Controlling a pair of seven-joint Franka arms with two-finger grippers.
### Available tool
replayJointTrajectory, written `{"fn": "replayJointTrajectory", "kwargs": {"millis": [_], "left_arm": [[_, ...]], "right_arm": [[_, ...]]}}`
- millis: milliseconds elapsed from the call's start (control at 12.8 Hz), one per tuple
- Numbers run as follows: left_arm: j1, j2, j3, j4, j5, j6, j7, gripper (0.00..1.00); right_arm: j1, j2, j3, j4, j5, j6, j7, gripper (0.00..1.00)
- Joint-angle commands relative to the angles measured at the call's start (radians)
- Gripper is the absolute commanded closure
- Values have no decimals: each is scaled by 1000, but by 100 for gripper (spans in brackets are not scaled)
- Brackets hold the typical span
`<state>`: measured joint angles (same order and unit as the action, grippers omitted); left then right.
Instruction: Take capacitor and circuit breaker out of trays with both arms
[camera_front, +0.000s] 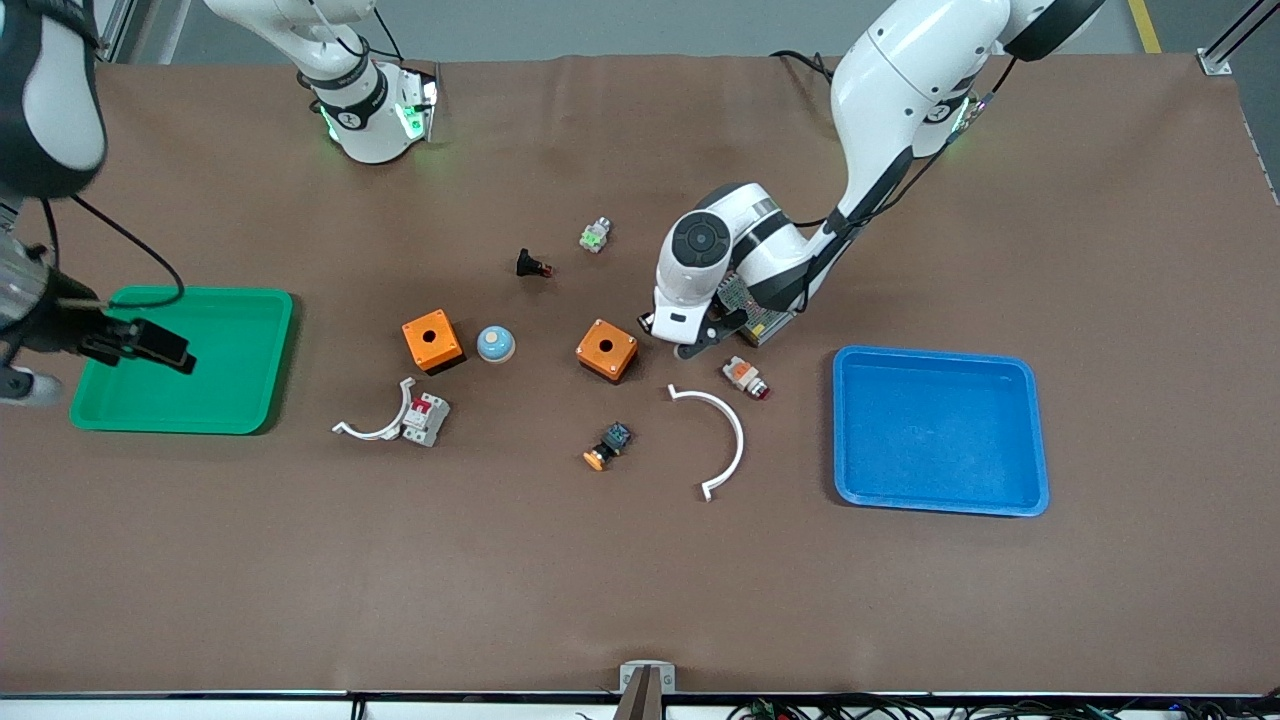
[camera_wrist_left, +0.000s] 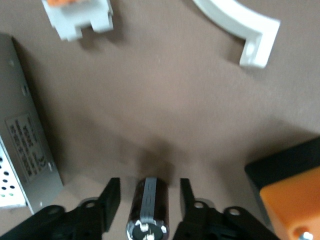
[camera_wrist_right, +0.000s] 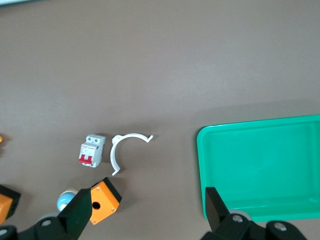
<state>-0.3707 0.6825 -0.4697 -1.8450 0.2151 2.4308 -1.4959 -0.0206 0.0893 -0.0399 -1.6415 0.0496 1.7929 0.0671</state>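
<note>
Both trays, green (camera_front: 180, 415) and blue (camera_front: 940, 495), are seen empty, with both parts out on the brown table (camera_front: 640, 580).
Nearest the camera lie the blue tray and a white arc (camera_front: 722, 440). The breaker (camera_front: 427, 418) rests on the table beside the green tray, close to a second arc (camera_front: 375, 425). The capacitor (camera_wrist_left: 148, 210) lies between the part-spread fingers of the left gripper (camera_wrist_left: 149, 200), low beside an orange box (camera_front: 607, 350) and a metal unit (camera_wrist_left: 22, 150); contact cannot be told. The right gripper (camera_front: 135, 343) hangs spread wide and empty over the green tray. Being round, the capacitor could roll if nudged as the fingers lift. A grey floor borders the table.
</note>
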Motion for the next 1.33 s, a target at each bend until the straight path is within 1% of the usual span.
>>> {"fn": "replayJointTrajectory", "kwargs": {"millis": [0, 157, 235, 392, 471, 627, 784, 941, 1020, 1176, 1255], "left_arm": [[59, -72, 0, 26, 29, -74, -9, 0], [108, -138, -1, 122, 53, -191, 40, 0], [142, -161, -3, 186, 55, -273, 118, 0], [200, -181, -1, 292, 53, -361, 256, 0], [244, -192, -4, 329, 55, -390, 319, 0], [321, -253, -4, 360, 53, -450, 501, 0], [409, -309, -7, 378, 50, -540, 731, 0], [481, -392, -6, 382, 50, -626, 938, 0], [515, -426, -6, 382, 41, -657, 1018, 0], [581, -484, -12, 382, 12, -714, 1150, 0], [596, -512, -7, 380, -12, -740, 1192, 0]], "right_arm": [[-16, -104, 17, -55, -30, -13, -9, 0], [-35, -160, 20, -98, -33, -6, -4, 0], [-45, -177, 23, -115, -33, -4, -6, 0], [-53, -207, 26, -145, -33, -1, -6, 0], [-55, -217, 38, -150, -33, -1, -4, 0], [-70, -218, 58, -135, -33, 0, -4, 0], [-71, -209, 58, -95, -33, -12, -6, 0], [-70, -207, 57, -68, -33, -15, -7, 0], [-70, -207, 57, -46, -34, -23, -9, 0], [-70, -197, 57, 20, -34, -99, -6, 0], [-71, -192, 57, 49, -34, -127, -6, 0]]}}
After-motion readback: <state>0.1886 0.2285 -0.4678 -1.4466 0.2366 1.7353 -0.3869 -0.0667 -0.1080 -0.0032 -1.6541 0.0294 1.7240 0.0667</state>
